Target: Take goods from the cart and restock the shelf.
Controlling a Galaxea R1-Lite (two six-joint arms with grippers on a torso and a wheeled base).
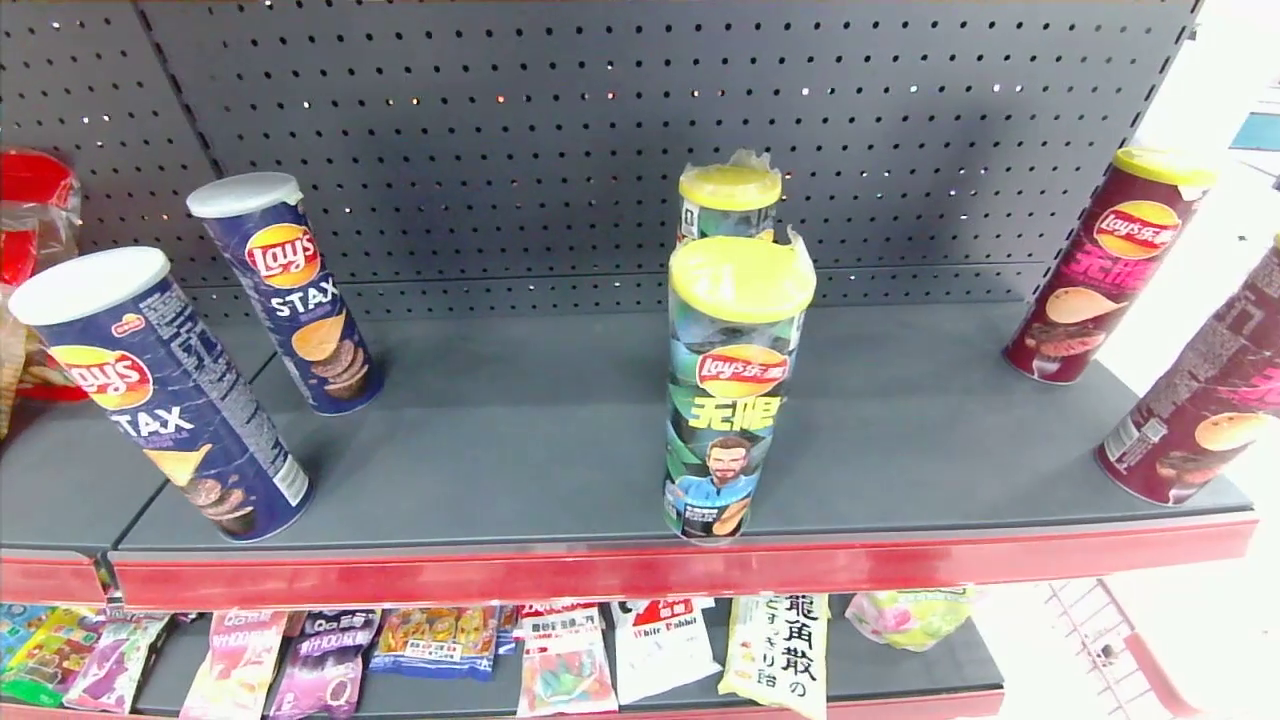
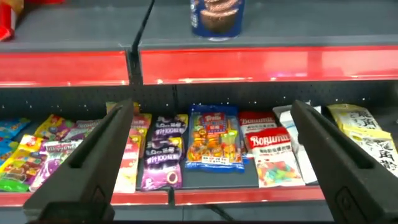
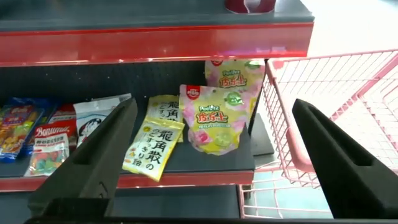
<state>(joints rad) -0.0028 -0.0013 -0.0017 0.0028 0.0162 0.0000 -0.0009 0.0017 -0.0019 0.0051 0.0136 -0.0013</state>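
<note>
A grey shelf [image 1: 520,430] with a red lip [image 1: 600,572] holds tall snack cans. Your landmark is the front green can [image 1: 735,390], upright at the very front edge, just behind the lip. A second green can [image 1: 728,200] stands directly behind it. Two blue cans [image 1: 165,400] stand well to its left and two maroon cans [image 1: 1095,270] well to its right. Below the green can, a lower shelf [image 1: 890,665] carries candy bags [image 1: 565,660]. The pink wire cart [image 3: 336,106] sits below and to the right of the green can, past the shelf's end. What it holds cannot be made out.

The left gripper [image 2: 211,104] and right gripper [image 3: 214,102] both have their fingers spread wide with nothing between them. Both hang below the green can, facing the lower shelf.

The step is likely fetching the next item. The right gripper looks closer to the cart, so use it. Drop in over the wire rim from above, then lift clear of the red lip before moving in. The widest bare stretches lie on either side of the green can. Set the item down toward the back, because that can could tip off the front if nudged.
</note>
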